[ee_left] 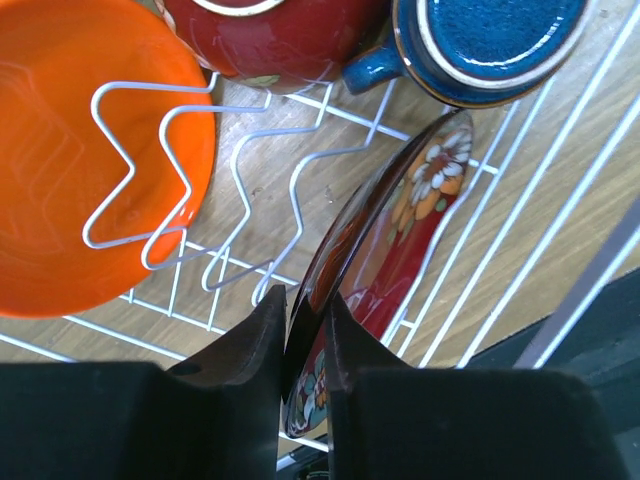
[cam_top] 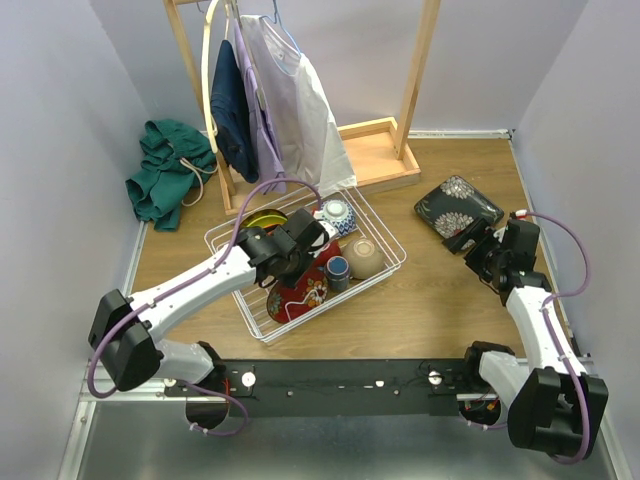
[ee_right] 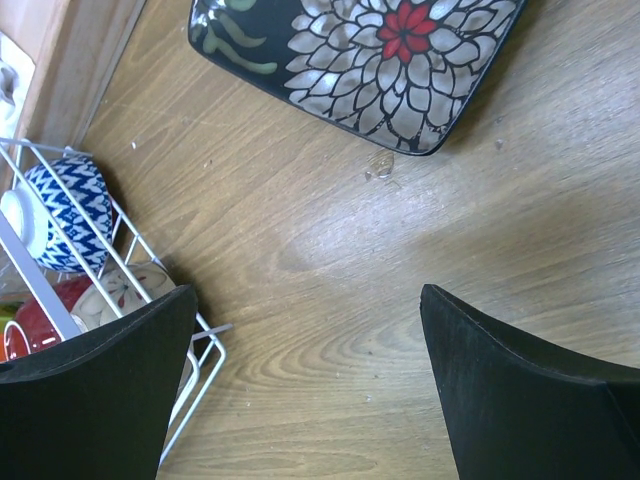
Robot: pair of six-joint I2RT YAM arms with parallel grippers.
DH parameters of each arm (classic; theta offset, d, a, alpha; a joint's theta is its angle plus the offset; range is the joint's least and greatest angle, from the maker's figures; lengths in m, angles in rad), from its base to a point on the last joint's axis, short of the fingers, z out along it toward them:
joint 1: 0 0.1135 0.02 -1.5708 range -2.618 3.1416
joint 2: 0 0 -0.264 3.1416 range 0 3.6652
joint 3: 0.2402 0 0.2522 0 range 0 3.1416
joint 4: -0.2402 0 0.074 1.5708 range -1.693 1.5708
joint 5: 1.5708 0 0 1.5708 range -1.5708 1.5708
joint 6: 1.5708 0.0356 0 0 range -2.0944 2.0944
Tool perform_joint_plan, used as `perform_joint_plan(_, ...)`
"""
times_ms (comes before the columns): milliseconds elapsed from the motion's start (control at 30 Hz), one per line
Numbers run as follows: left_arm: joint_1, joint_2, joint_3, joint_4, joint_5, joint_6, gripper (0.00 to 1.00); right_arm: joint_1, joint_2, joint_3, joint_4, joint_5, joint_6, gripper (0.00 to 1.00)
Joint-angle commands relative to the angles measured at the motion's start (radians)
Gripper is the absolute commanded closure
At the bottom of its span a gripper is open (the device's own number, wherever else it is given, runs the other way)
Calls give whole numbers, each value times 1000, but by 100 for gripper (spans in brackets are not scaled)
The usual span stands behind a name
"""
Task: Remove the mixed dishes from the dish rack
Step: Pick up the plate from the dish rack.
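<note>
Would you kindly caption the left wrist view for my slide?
Left gripper, jaws clamped on the red patterned plate in the dish rack.

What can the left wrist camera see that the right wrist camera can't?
Only the left wrist view shows the left end effector pinching the rim of the red flower-patterned plate, with the dark blue glazed cup just beyond it. Only the right wrist view shows the black square flower-patterned plate lying flat, the blue-and-white zigzag bowl, and the open right end effector. Both show the white wire dish rack and the wooden table.
</note>
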Motion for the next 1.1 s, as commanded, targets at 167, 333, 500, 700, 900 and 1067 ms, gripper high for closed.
perform_joint_plan(167,-1,-62,47,-72,-20,11,92,14,20,2,33,-46,-11,0)
perform_joint_plan(333,-3,-79,109,-135,-38,23,99,16,18,0,37,-55,-6,0)
perform_joint_plan(500,-6,-95,169,-188,-47,26,100,16,12,-9,42,-58,-1,0)
perform_joint_plan(700,-15,-109,220,-239,-75,34,100,16,9,-18,44,-60,3,0)
perform_joint_plan(900,-15,-122,310,-305,-109,56,100,16,9,-11,47,-67,0,0)
perform_joint_plan(1067,-15,-132,358,-351,-152,66,100,16,8,9,47,-83,-17,0)
